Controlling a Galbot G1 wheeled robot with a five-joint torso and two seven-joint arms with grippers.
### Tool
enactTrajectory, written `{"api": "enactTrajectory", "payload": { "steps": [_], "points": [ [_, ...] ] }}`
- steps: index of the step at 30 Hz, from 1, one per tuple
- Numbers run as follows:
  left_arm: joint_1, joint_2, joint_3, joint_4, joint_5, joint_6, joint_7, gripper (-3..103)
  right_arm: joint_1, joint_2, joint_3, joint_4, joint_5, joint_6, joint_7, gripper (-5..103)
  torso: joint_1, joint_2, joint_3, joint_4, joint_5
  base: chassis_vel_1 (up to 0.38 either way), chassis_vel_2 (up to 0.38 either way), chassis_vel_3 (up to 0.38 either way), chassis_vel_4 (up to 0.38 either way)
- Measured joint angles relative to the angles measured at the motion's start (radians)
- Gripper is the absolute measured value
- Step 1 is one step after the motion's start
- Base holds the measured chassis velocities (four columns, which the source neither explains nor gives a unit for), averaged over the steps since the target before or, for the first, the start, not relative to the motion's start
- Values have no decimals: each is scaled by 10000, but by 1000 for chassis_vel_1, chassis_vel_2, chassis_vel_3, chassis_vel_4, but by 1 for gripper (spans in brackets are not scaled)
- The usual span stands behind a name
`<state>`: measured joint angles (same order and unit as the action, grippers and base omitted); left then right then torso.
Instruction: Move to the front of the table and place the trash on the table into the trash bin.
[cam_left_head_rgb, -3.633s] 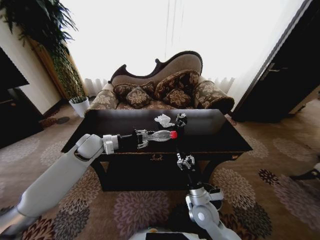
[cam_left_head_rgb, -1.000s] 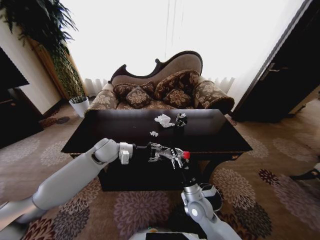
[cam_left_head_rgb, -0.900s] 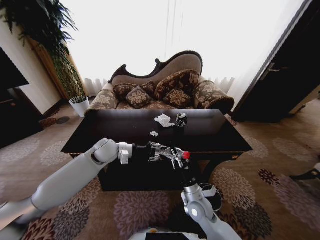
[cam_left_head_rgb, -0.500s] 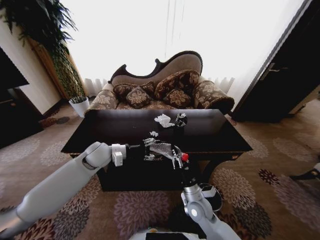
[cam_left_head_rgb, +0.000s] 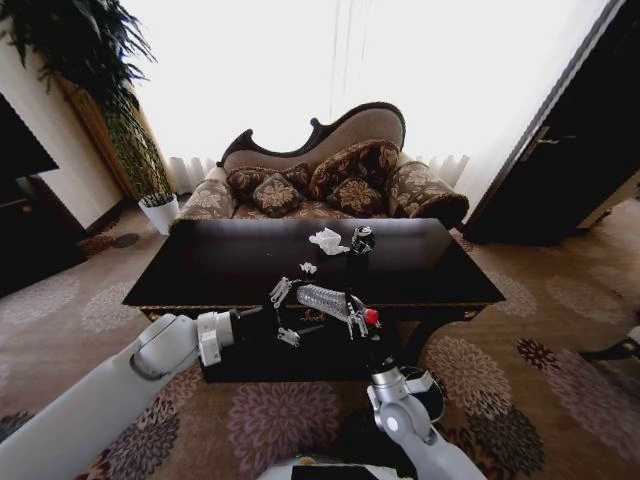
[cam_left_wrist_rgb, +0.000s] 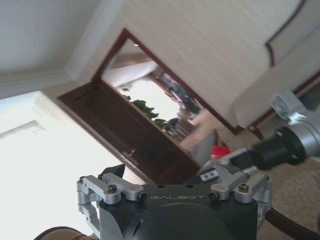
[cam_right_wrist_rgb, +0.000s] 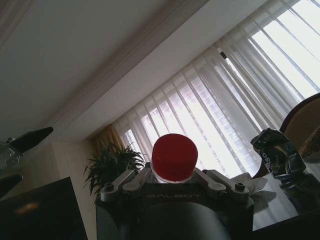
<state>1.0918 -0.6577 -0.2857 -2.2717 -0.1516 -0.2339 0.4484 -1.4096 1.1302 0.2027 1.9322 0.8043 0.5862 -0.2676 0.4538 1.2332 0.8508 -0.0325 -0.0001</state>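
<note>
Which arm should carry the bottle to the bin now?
Right. The right gripper is shut on the bottle by its red cap, and the trash bin stands on the floor beside that arm. The left gripper is open, holding nothing.

Strong daylight enters through the sheer curtains (cam_left_head_rgb: 330, 70) behind the sofa (cam_left_head_rgb: 325, 170) and overexposes them to plain white; the glossy table (cam_left_head_rgb: 240, 262) reflects this glare along its far edge. The head view bends straight lines toward its corners; its front apron lies in deep shadow.
</note>
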Motion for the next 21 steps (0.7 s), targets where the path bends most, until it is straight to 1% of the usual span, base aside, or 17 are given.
{"api": "enactTrajectory", "payload": {
  "steps": [2,4,5,6,8,9,10,12,13,15,16,18,19,20,21],
  "points": [
    [730,-517,-1082,-480,-781,414,-605,100,-133,-76,269,139,-30,28,-10,19,-1,0,0,-1,0,0,0,0,0],
    [1203,-982,-1911,-774,-1393,669,-932,100,-235,-116,511,276,-25,67,-57,19,0,0,0,0,-2,0,0,0,0],
    [1203,-982,-1911,-774,-1393,669,-932,100,-235,-116,511,276,-25,67,-57,19,0,0,0,0,-2,0,0,0,0],
    [1369,-1157,-2220,-867,-1596,743,-1033,100,-274,-128,613,331,-11,86,-89,19,-1,0,0,0,-1,0,0,0,0],
    [1797,-1749,-3188,-1073,-2181,929,-1285,100,-417,-140,954,599,133,173,-301,19,-1,0,0,0,0,0,0,0,0],
    [1897,-1926,-3459,-1104,-2313,978,-1335,100,-451,-143,1045,681,186,193,-366,19,-1,0,0,0,-1,0,0,0,0],
    [1897,-1926,-3459,-1104,-2313,978,-1335,100,-451,-143,1045,681,186,193,-366,19,-1,0,0,0,-1,0,0,0,0],
    [2158,-2678,-4537,-1097,-2844,1184,-1540,100,-623,-145,1508,1040,415,311,-794,18,-1,1,0,0,-1,0,0,0,0],
    [2208,-2912,-4899,-1059,-3072,1304,-1650,100,-673,-152,1674,1106,437,355,-947,18,-1,1,0,0,-1,0,0,0,0],
    [2225,-3021,-5085,-1027,-3208,1387,-1724,100,-710,-162,1777,1133,442,384,-1036,18,-1,1,0,1,-2,0,0,0,0],
    [2235,-3249,-5532,-927,-3640,1657,-1913,100,-821,-197,2062,1200,416,454,-1219,18,-1,1,1,1,-1,0,0,0,0],
    [2208,-3375,-5934,-740,-4119,1956,-2225,100,-968,-250,2419,1272,266,509,-1276,18,0,1,1,0,-1,0,0,0,0],
    [2208,-3375,-5934,-740,-4119,1956,-2225,100,-968,-250,2419,1272,266,509,-1276,18,0,1,1,0,-1,0,0,0,0],
    [2182,-3400,-6072,-665,-4301,2095,-2374,100,-1040,-284,2599,1306,139,526,-1264,18,0,1,1,0,-1,0,0,0,0],
    [2085,-3475,-6415,-466,-4736,2528,-2753,100,-1184,-344,3020,1346,-311,544,-1098,18,0,0,1,0,1,0,0,0,0]
  ]
}}
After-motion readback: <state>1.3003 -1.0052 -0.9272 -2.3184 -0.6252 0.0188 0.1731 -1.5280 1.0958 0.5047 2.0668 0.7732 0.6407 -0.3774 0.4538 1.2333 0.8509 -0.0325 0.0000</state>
